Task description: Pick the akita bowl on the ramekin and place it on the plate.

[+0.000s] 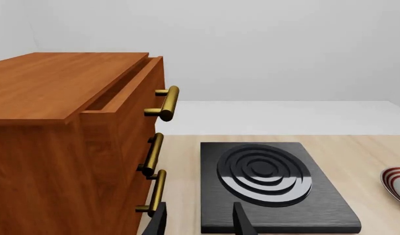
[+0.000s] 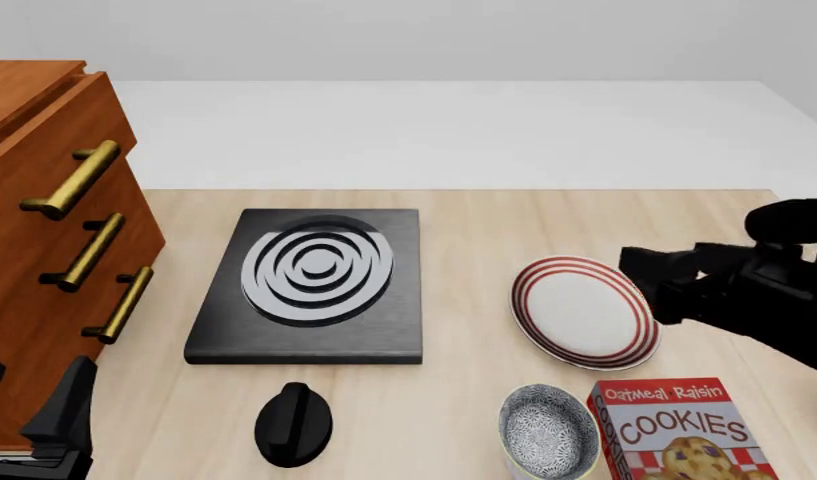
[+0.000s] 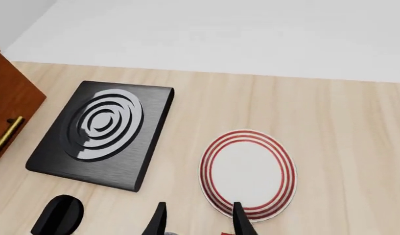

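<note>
The akita bowl (image 2: 548,432), speckled grey-white inside with a dark rim, sits near the front edge of the table. The ramekin is hidden under it. The plate (image 2: 584,312) (image 3: 248,172), white with red rings, lies just behind the bowl; its edge also shows in the left wrist view (image 1: 397,183). My right gripper (image 2: 655,280) (image 3: 200,220) hovers open over the plate's right side, holding nothing. My left gripper (image 2: 32,400) (image 1: 200,223) stands open and empty at the front left, beside the cabinet.
A wooden drawer cabinet (image 2: 48,250) (image 1: 62,122) with brass handles fills the left, its top drawer slightly pulled out. A black stove (image 2: 315,280) (image 1: 271,181) (image 3: 102,132) lies centre-left, with a black knob (image 2: 295,423) in front of it. A cookie box (image 2: 682,430) stands right of the bowl.
</note>
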Available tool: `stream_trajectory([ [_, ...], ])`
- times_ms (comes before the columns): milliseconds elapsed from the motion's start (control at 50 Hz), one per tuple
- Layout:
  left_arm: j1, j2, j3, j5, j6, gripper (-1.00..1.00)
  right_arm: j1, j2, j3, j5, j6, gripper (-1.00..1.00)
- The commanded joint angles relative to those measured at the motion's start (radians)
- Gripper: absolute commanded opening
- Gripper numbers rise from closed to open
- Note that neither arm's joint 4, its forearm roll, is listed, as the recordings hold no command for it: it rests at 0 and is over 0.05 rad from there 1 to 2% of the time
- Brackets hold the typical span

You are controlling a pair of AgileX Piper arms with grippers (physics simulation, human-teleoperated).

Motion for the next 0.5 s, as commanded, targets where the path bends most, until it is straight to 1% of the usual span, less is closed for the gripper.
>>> stream_trajectory([
  [20, 0.0, 0.0, 0.0, 0.0, 0.0, 1.0, 0.074, 0.101, -0.01, 0.062, 0.089, 1.0],
  [40, 0.0, 0.0, 0.0, 0.0, 0.0, 1.0, 0.088, 0.107, -0.001, 0.059, 0.114, 1.0],
  [80, 0.0, 0.0, 0.0, 0.0, 0.0, 1.0, 0.094, 0.115, 0.021, 0.051, 0.128, 1.0],
  [100, 0.0, 0.0, 0.0, 0.0, 0.0, 1.0, 0.108, 0.12, 0.03, 0.046, 0.145, 1.0],
  [180, 0.0, 0.0, 0.0, 0.0, 0.0, 1.0, 0.112, 0.12, 0.065, 0.026, 0.156, 1.0],
  [200, 0.0, 0.0, 0.0, 0.0, 0.0, 1.0, 0.119, 0.119, 0.078, 0.023, 0.171, 1.0],
  [220, 0.0, 0.0, 0.0, 0.0, 0.0, 1.0, 0.12, 0.117, 0.083, 0.023, 0.175, 1.0],
  [300, 0.0, 0.0, 0.0, 0.0, 0.0, 1.0, 0.127, 0.131, 0.124, 0.008, 0.169, 1.0],
  [340, 0.0, 0.0, 0.0, 0.0, 0.0, 1.0, 0.129, 0.142, 0.148, -0.01, 0.187, 1.0],
  [360, 0.0, 0.0, 0.0, 0.0, 0.0, 1.0, 0.123, 0.14, 0.152, -0.009, 0.172, 1.0],
  [380, 0.0, 0.0, 0.0, 0.0, 0.0, 1.0, 0.127, 0.139, 0.159, -0.007, 0.179, 1.0],
  [420, 0.0, 0.0, 0.0, 0.0, 0.0, 1.0, 0.121, 0.137, 0.167, -0.005, 0.162, 1.0],
  [460, 0.0, 0.0, 0.0, 0.0, 0.0, 1.0, 0.124, 0.137, 0.185, -0.011, 0.17, 1.0],
  [500, 0.0, 0.0, 0.0, 0.0, 0.0, 1.0, 0.121, 0.136, 0.197, -0.015, 0.166, 1.0],
])
